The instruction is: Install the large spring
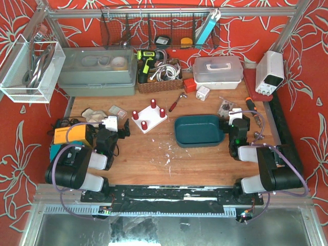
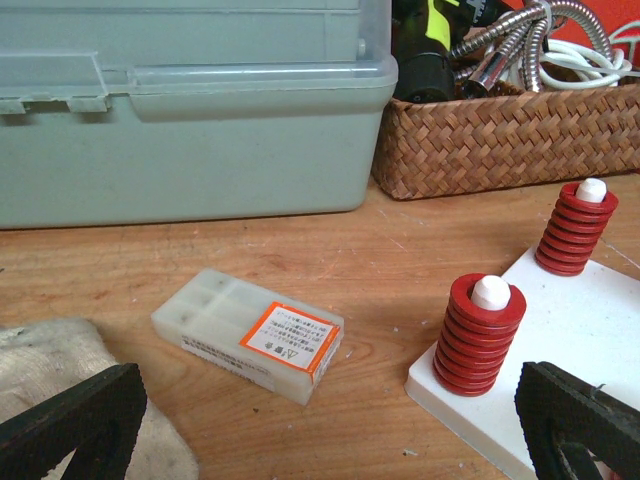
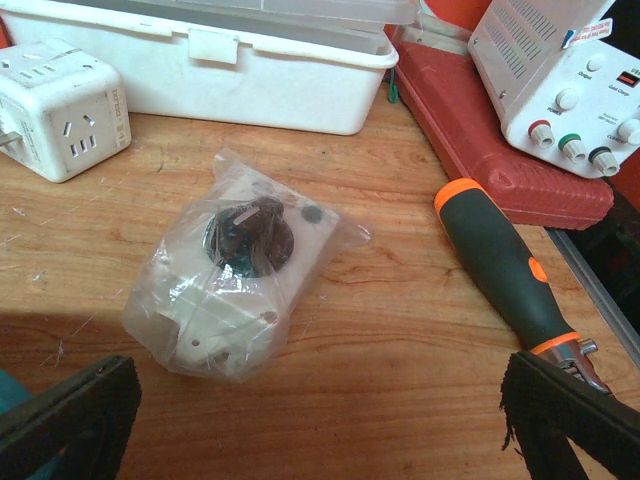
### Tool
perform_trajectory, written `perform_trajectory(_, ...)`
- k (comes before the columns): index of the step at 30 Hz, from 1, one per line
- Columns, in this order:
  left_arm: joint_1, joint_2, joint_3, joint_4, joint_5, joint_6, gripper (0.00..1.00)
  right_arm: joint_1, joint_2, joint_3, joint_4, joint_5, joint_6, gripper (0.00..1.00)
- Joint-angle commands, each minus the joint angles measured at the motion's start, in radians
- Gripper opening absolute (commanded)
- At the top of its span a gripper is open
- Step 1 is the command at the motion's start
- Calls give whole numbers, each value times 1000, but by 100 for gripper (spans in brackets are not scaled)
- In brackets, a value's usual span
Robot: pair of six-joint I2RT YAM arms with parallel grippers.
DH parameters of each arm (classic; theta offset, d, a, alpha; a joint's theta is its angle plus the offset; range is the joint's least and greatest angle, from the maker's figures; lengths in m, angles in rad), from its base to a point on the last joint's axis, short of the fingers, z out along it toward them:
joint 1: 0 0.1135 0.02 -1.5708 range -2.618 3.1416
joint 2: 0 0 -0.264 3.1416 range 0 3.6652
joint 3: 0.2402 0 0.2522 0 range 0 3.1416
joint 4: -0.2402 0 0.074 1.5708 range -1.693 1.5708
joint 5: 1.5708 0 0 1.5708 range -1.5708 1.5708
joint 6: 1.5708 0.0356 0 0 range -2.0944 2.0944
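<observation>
- Top external: the white peg board (image 1: 149,116) lies left of centre, between the left gripper (image 1: 123,128) and a teal tray (image 1: 197,130). The right gripper (image 1: 231,123) is at the tray's right end.
- Left wrist: jaws wide apart, holding nothing. Red springs stand upright on pegs at the board's corners.
- Right wrist: jaws wide apart, holding nothing. A bagged part (image 3: 240,275) lies ahead of them.
</observation>
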Motion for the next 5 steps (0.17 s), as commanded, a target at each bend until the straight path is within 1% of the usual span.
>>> perform_trajectory(1, 5, 2, 1, 36, 4, -3, 100, -6, 6, -8, 12, 19, 9, 99)
perform_trajectory(5, 6, 0, 2, 36, 4, -3, 100, -6, 6, -8, 12, 19, 9, 99)
